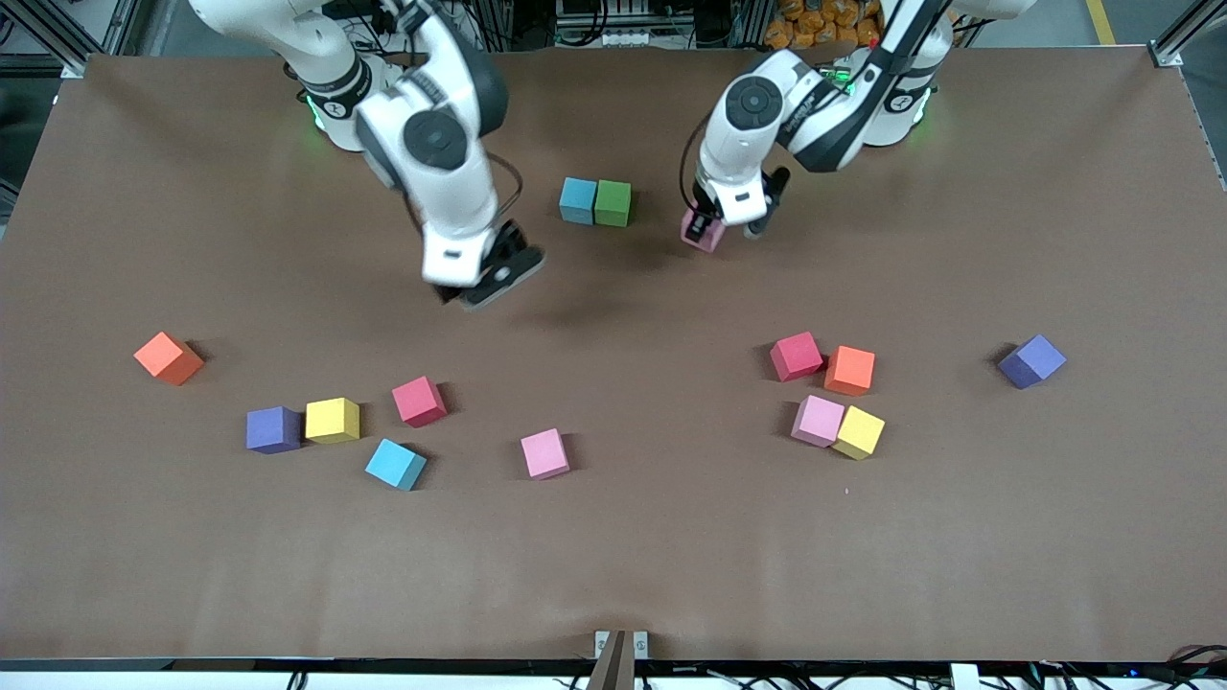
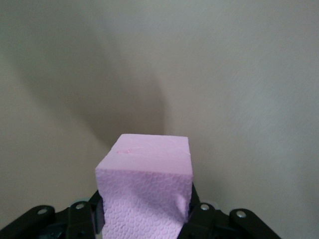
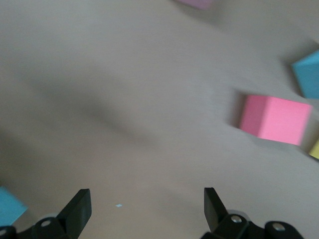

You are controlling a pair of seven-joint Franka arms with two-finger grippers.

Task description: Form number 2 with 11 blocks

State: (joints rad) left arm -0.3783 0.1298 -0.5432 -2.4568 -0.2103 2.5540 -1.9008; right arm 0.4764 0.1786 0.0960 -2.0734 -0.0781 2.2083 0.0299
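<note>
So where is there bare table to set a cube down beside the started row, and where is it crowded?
Bare mat lies between the light blue cube and green cube pair and the loose cubes nearer the camera, where the open right gripper hangs. The left gripper holds a pink cube beside the green one. Crowded: the red cube cluster and the yellow cube group.

Open table (image 1: 613, 316) mid-span, passable; loose cubes (image 1: 419, 401) cluster toward right arm's end; four-cube clump (image 1: 832, 398) toward left arm's end; blue-green pair (image 1: 595, 202) near the bases.

Front camera high, facing robots (whole table (image 1: 613, 556)); wrist cameras close, downward.
</note>
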